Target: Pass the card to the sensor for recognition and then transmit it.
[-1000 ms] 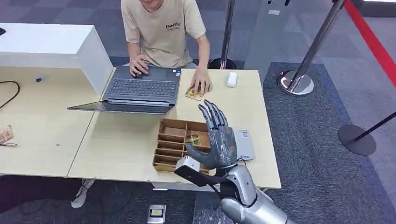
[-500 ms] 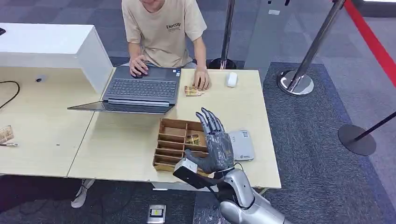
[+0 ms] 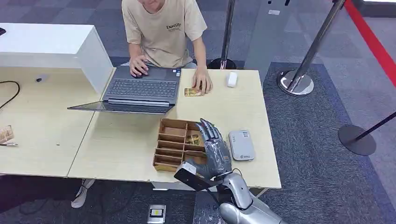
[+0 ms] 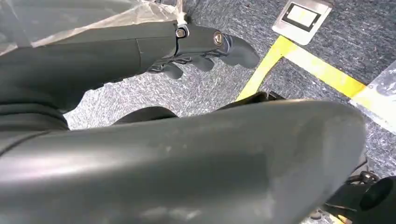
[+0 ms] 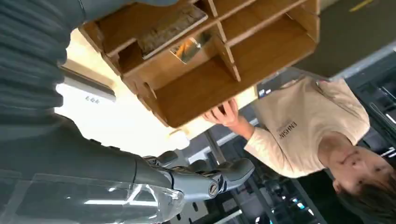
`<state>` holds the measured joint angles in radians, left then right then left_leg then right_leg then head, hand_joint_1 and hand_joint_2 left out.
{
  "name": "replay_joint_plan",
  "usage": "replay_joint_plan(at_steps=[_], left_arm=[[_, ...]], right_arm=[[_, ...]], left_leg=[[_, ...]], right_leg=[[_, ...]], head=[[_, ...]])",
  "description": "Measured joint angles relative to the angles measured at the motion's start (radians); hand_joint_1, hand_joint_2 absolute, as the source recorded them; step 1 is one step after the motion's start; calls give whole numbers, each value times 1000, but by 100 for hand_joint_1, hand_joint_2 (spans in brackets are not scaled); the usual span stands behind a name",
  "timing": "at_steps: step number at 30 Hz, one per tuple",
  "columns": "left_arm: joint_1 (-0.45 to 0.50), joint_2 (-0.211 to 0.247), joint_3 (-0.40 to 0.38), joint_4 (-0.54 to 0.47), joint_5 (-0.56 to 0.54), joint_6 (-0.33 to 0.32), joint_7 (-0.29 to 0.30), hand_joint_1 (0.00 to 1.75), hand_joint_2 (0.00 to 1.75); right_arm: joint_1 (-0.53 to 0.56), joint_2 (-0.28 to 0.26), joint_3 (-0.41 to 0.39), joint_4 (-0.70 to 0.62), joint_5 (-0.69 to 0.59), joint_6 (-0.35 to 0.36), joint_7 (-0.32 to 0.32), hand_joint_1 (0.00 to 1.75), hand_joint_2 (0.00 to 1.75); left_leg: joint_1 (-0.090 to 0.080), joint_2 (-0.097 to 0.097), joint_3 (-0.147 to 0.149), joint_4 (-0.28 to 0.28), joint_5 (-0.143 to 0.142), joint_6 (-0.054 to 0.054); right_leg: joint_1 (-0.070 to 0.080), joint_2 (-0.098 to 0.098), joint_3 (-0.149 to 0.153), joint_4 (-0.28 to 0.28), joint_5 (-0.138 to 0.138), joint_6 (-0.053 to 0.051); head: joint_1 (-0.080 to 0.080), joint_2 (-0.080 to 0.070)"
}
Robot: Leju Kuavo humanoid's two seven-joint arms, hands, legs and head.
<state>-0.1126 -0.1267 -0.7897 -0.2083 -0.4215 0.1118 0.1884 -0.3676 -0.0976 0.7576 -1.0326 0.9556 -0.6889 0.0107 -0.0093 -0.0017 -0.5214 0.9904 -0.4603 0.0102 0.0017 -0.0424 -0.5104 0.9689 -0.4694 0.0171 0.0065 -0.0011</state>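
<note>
The right hand [image 3: 213,150], fingers spread and empty, hangs over the wooden divider tray [image 3: 170,141] where a card [image 3: 193,139] lies; reaching in risks snagging the partitions.

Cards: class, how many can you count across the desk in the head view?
3: one card under the person's hand, one in the wooden organizer, one at the desk's left edge. The right hand may hide more.

My dark grey fingers [image 3: 208,129], a brown wooden organiser [image 3: 175,144], pale wood surface [image 3: 121,140], light grey sensor [image 3: 241,145].
</note>
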Motion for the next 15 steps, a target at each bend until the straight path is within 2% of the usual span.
replay_joint_plan(at_steps=[15], left_arm=[[-1, 0, 0, 0, 4, 0, -2, 0, 0]], right_arm=[[-3, 16, 15, 97, -13, -2, -12, 0, 175]], left_leg=[[0, 0, 0, 0, 0, 0]], right_leg=[[0, 0, 0, 0, 0, 0]], head=[[0, 0]])
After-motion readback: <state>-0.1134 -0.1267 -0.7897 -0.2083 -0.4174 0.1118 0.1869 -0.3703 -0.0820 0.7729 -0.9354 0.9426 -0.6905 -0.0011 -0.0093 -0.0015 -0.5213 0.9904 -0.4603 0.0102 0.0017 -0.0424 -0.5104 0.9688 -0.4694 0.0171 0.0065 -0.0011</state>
